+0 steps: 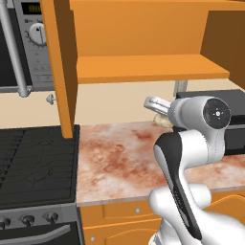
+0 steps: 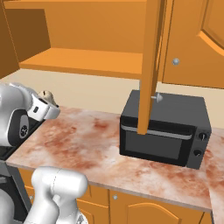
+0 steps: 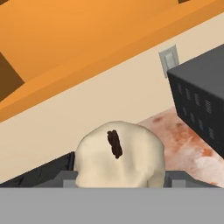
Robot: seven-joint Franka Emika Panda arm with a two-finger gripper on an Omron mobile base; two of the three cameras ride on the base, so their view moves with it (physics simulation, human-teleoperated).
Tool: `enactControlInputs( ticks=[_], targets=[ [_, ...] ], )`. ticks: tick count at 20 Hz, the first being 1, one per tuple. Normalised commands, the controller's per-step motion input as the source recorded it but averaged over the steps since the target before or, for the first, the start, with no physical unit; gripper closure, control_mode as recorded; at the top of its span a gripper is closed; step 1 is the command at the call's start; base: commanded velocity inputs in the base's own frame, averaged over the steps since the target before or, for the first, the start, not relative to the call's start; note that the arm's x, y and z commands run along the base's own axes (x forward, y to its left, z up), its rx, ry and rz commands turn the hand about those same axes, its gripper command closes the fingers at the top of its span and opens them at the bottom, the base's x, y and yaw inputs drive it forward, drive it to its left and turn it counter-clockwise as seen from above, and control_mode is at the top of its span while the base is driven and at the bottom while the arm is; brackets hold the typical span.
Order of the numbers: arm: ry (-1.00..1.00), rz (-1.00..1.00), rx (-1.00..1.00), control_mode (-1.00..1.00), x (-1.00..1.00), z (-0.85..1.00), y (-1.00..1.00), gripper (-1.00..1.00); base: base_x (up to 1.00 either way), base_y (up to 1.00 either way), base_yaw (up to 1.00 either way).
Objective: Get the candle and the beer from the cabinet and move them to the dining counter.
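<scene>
Cream-white wax sits between our pincer's [image 3: 118, 183] fingers: we hold the candle [image 3: 119, 154] clear of the open cabinet [image 1: 143, 67], above the marbled tabletop [image 1: 119, 158]. We judge the carry under way; next we must turn toward the dining counter.

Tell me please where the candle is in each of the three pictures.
Left base view: candle, a sliver right of centre, behind the arm's wrist.
Right base view: far left, a tan lump above the gripper.
Hand view: bottom centre, large, between the fingers.
Shared landmark: the black microwave.
</scene>
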Motion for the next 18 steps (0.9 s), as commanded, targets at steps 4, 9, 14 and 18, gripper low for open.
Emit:
enactControlInputs(
  ticks=[4,9,14,18],
  targets=[
    [0.0,0.0,0.0,-1.0,0.0,0.0,0.0,1.0,0.0,0.0,0.0],
    [0.0,0.0,0.0,1.0,0.0,0.0,0.0,1.0,0.0,0.0,0.0],
    [0.0,0.0,0.0,1.0,0.0,0.0,0.0,1.0,0.0,0.0,0.0],
    [0.0,0.0,0.0,1.0,0.0,0.0,0.0,1.0,0.0,0.0,0.0]
  ],
)
